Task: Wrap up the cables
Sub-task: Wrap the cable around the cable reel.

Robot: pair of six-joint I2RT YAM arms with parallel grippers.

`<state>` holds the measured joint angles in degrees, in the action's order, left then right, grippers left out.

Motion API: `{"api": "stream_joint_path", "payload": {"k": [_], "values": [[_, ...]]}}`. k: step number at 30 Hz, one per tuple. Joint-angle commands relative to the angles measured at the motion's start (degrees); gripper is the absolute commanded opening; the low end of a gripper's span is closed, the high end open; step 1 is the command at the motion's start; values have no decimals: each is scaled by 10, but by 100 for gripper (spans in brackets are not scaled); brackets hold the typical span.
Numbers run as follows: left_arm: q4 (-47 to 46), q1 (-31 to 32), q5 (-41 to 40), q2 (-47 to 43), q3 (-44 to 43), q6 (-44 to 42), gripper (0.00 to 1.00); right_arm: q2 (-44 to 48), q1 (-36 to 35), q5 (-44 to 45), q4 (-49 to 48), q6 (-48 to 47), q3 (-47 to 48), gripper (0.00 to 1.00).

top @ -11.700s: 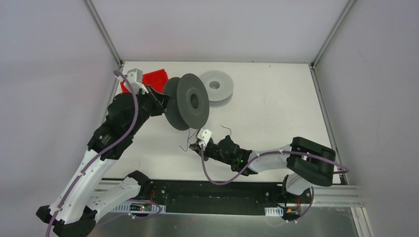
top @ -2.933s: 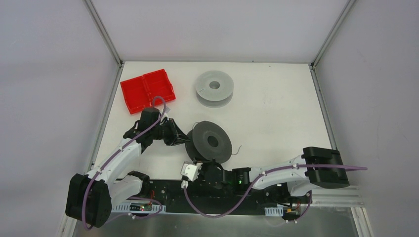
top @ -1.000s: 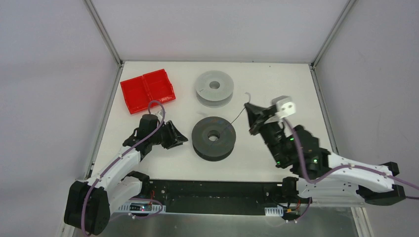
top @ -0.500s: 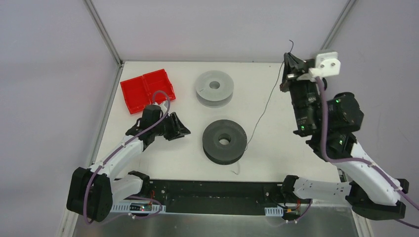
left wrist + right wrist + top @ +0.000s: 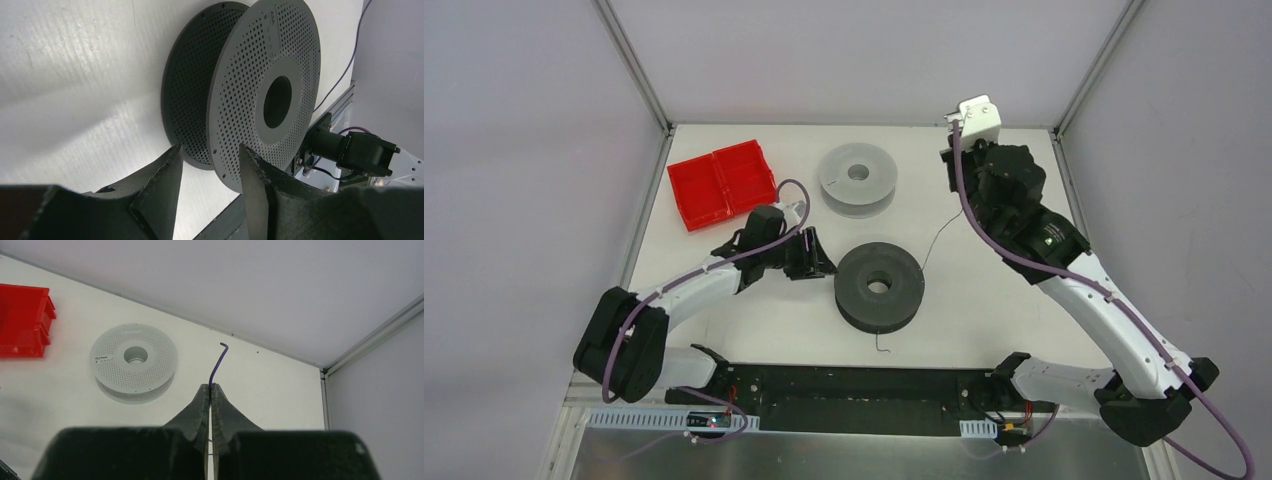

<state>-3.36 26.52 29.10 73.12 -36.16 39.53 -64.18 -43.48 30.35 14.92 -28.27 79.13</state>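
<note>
Clearly, the right hand (image 5: 210, 386) pinches the cable (image 5: 216, 365), whose hooked tip pokes out just beyond it

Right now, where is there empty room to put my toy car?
Bare table at the front left, between the left arm and the dark spool. More at the front right, between that spool and the right arm. Crowded: around the red bin, light spool and left hand, and where the thin cable runs up to the right hand.
</note>
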Motion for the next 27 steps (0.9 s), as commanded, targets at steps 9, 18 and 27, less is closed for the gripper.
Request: {"api": "stream_joint_path", "payload": {"k": [9, 18, 27], "values": [[-152, 29, 36, 108, -21, 29, 44, 47, 103, -61, -7, 32, 71, 0], [-326, 26, 87, 129, 34, 174, 4, 51, 111, -83, -20, 55, 53, 0], [178, 33, -127, -91, -112, -80, 0, 15, 191, -63, 9, 10, 187, 0]]}}
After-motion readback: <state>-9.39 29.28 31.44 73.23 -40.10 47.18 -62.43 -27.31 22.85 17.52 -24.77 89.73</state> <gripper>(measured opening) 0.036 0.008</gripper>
